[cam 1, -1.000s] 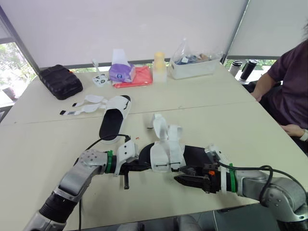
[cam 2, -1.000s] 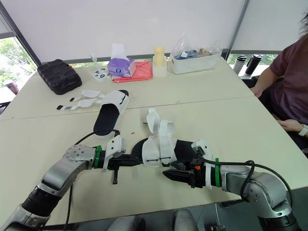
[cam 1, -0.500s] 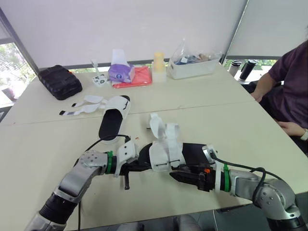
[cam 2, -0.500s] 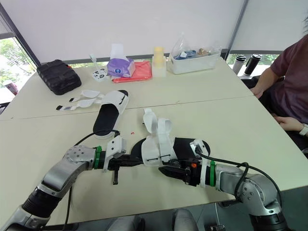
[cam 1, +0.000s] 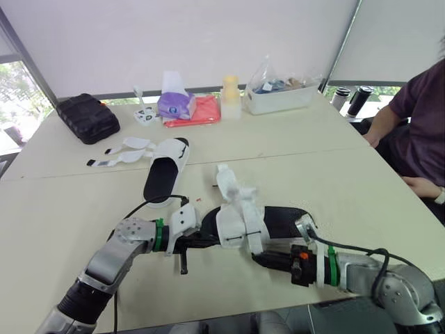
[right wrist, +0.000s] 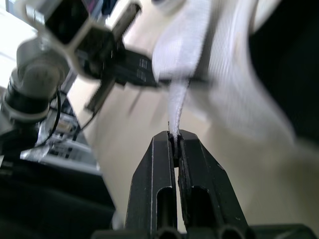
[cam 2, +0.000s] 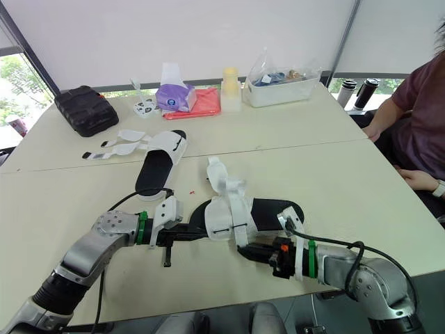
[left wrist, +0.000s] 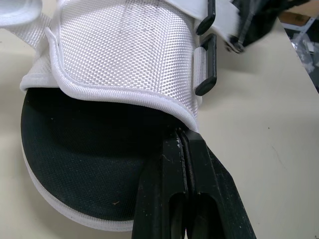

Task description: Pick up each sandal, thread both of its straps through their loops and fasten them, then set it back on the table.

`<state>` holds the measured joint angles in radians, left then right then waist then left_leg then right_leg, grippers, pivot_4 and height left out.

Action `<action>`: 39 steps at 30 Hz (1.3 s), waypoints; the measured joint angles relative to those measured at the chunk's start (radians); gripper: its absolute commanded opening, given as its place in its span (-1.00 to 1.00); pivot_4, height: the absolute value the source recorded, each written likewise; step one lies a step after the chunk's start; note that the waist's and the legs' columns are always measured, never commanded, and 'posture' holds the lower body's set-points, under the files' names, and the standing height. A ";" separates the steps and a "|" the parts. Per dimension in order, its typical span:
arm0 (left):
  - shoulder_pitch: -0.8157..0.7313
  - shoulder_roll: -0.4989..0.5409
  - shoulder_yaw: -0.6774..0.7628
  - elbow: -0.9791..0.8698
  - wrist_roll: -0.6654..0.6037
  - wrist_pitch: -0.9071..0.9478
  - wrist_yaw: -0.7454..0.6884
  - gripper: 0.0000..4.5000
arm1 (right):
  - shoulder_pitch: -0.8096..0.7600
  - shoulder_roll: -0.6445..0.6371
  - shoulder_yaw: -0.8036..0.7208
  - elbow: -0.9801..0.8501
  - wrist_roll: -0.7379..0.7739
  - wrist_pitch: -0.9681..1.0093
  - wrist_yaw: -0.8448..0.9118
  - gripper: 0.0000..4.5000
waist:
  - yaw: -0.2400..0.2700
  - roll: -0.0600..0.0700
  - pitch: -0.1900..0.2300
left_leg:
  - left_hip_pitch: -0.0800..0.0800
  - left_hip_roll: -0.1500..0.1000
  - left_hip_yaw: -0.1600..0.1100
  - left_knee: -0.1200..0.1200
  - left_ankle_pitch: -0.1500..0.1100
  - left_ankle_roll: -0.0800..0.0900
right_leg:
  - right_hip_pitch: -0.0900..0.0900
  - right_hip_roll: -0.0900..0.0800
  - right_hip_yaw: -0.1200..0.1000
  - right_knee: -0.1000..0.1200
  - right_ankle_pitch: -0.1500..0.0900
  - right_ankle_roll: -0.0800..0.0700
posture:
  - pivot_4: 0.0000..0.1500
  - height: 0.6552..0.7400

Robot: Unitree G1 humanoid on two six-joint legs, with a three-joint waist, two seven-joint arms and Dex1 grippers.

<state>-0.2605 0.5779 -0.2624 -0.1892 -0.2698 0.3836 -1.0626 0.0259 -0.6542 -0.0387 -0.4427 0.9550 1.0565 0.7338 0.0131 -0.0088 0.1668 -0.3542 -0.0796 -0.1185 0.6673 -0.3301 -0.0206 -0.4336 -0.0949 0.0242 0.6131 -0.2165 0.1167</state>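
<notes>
The right gripper (right wrist: pixel 174 135) has pulled a strap (right wrist: pixel 180 94) down across the near sandal (cam 1: pixel 284 218), jaws pinching its tip. The left gripper (left wrist: pixel 185 139), jaws clamped on the woven upper's edge, holds the sandal near the counter (cam 1: pixel 348 174) front.

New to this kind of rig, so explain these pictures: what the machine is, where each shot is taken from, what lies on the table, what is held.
It is a two-armed humanoid robot. Two wide pictures come from its head, looking down over a table; two close-ups come from its wrists. The left gripper pinches the edge of the near sandal; the right gripper pinches that sandal's white strap. A second sandal lies farther off, straps open. At the back: a black case, tissues, a bin. A person sits at the right.
</notes>
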 measured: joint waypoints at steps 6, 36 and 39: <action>0.000 -0.001 0.000 0.004 0.003 -0.001 0.002 -1.00 | 0.086 -0.092 0.049 -0.052 -0.076 -0.067 0.064 -0.97 | -0.001 -0.001 0.000 | 0.001 0.000 0.000 0.000 0.000 0.000 | 0.001 0.000 0.000 0.000 0.000 0.000 | 1.00 1.00; -0.027 -0.012 -0.010 0.052 0.017 -0.041 -0.010 -1.00 | 0.227 -0.308 -0.045 -0.239 -0.028 -0.103 0.173 -0.97 | 0.003 -0.002 -0.001 | 0.003 0.000 -0.001 0.000 0.000 0.000 | 0.004 0.000 -0.001 -0.001 0.000 0.000 | 1.00 1.00; -0.025 -0.010 -0.005 0.039 -0.020 -0.001 -0.034 -1.00 | 0.222 -0.308 -0.050 -0.214 -0.033 -0.103 0.168 -0.97 | 0.002 -0.002 -0.001 | 0.003 0.000 -0.001 0.000 0.000 0.000 | 0.004 0.000 -0.001 -0.001 0.000 0.000 | 1.00 1.00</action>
<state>-0.2851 0.5682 -0.2670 -0.1501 -0.2899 0.3829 -1.0967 0.2477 -0.9625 -0.0884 -0.6566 0.9225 0.9535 0.9017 0.0149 -0.0111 0.1658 -0.3515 -0.0794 -0.1191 0.6674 -0.3302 -0.0205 -0.4296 -0.0951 0.0232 0.6119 -0.2168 0.1171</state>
